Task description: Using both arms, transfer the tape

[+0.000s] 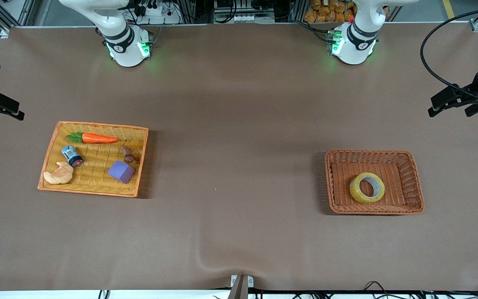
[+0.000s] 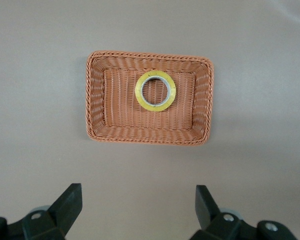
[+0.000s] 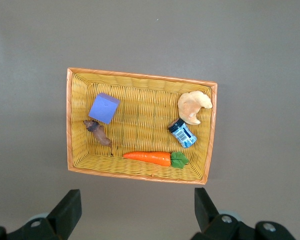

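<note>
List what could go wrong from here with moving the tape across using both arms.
1. The tape lies flat in the brown basket, close to its wall nearer the front camera; the open left gripper may snag the wicker.
2. The yellow basket already holds a carrot, purple cube, croissant and small can, leaving little room.
</note>
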Robot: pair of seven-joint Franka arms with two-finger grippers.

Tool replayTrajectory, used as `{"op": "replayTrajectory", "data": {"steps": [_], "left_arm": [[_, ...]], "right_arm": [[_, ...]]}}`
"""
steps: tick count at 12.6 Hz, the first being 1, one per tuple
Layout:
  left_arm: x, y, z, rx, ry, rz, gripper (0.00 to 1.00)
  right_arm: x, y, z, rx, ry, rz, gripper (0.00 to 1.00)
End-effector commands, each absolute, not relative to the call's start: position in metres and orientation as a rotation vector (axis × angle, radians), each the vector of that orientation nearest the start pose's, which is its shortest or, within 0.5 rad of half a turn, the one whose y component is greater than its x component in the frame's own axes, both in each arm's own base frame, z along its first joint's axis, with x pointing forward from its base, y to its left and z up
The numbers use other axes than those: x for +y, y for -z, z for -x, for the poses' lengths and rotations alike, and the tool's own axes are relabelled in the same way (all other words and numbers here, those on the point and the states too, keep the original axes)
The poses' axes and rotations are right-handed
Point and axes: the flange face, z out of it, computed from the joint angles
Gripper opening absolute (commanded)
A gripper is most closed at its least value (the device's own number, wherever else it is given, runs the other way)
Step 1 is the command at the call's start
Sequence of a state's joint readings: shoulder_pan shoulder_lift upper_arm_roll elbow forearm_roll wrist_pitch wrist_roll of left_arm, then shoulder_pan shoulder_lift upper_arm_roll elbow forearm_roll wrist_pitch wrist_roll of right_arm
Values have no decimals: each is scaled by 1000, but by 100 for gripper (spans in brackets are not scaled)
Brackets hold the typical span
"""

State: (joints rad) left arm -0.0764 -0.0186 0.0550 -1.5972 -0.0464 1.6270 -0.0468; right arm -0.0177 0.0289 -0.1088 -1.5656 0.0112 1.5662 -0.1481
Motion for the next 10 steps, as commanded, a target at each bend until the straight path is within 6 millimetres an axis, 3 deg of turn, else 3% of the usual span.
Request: {"op": "replayTrajectory", "data": {"steps": [1, 5, 7, 10], "left_arm": [[-21, -633, -549, -65, 101, 3204, 100], [-31, -625, -553, 7, 80, 3185, 100], [-32, -624, -552, 172, 63, 3144, 100], [-35, -622, -550, 186, 36, 3144, 100]], "right_arm": [[-72, -614, -559, -43, -41, 3121, 100], [-72, -614, -559, -43, -41, 3119, 100], [-71, -614, -559, -46, -41, 3119, 100], [-71, -614, -559, -46, -41, 3119, 100]]}}
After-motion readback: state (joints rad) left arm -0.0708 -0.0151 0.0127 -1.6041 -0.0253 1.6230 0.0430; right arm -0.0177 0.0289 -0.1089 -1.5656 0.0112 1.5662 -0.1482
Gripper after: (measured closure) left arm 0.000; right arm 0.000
